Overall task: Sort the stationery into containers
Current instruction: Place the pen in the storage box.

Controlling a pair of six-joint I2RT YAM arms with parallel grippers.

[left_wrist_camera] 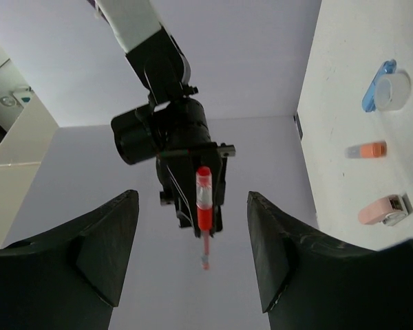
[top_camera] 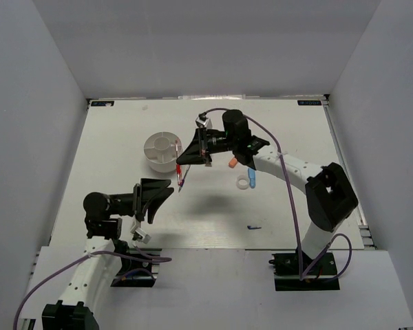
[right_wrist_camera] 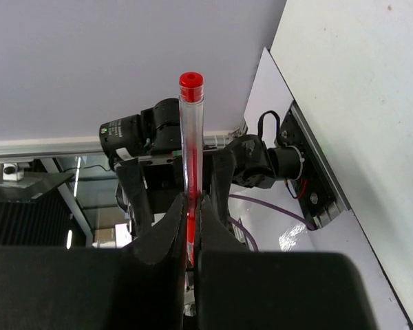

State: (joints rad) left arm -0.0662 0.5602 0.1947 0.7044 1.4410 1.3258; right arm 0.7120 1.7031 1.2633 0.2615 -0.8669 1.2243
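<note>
My right gripper [top_camera: 191, 155] is shut on the thin red pen [top_camera: 178, 167], holding it in the air just right of the round white tub [top_camera: 158, 152]. In the right wrist view the pen [right_wrist_camera: 191, 130] sticks up from the closed gripper [right_wrist_camera: 194, 201]. My left gripper [top_camera: 155, 198] is open and empty, just below the pen's lower end. In its wrist view the pen [left_wrist_camera: 203, 200] hangs between the wide-open fingers [left_wrist_camera: 107, 240]. The orange-white stick [top_camera: 232, 163], white ring [top_camera: 244, 184] and light-blue utility knife lie on the table to the right.
A tiny blue piece [top_camera: 253, 227] lies near the front right. A pink pencil sharpener shows on the table in the left wrist view, near the stick [left_wrist_camera: 367, 150]. White walls close in the table [top_camera: 296, 227] on three sides.
</note>
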